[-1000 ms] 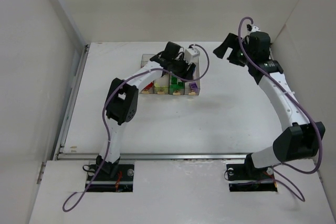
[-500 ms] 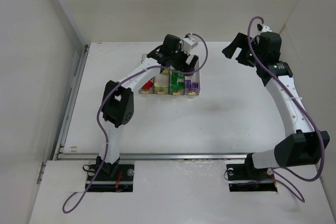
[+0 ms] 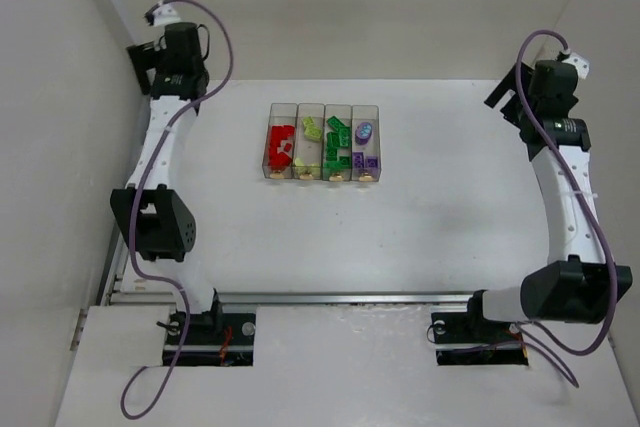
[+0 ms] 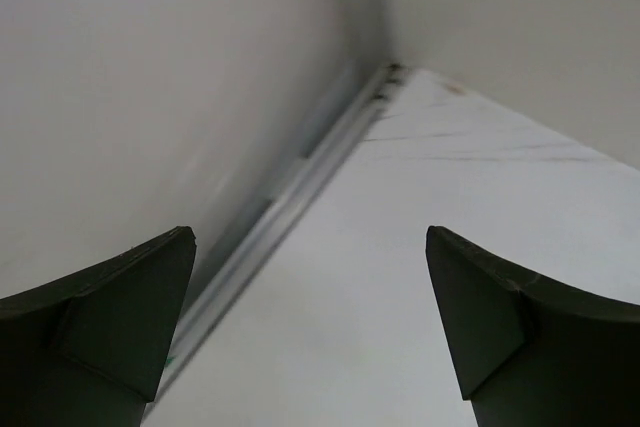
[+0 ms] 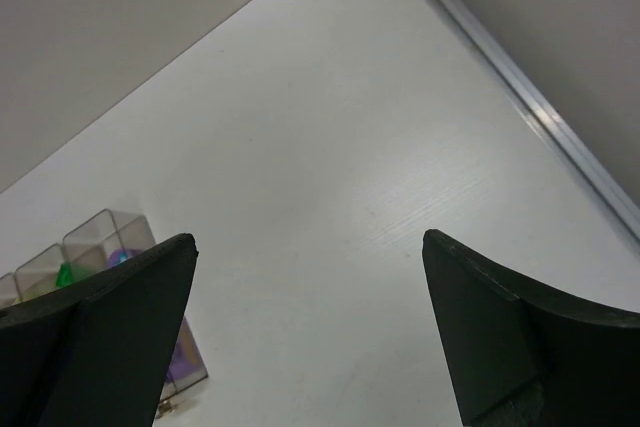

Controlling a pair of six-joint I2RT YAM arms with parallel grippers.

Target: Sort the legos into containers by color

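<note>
Left pincer (image 4: 308,237) and right pincer (image 5: 308,239) gape wide, empty, well apart from the containers (image 3: 284,113) holding legos (image 3: 336,150).

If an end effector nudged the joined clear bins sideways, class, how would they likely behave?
Joined in a row, the bins would probably slide as one stiff unit. Low and wide, they seem unlikely to tip. Clear plastic suggests lightness.

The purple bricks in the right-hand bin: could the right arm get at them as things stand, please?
Probably yes: the right gripper is open, only bare table lies between it and the bin, and the left arm is away at the far-left corner.
</note>
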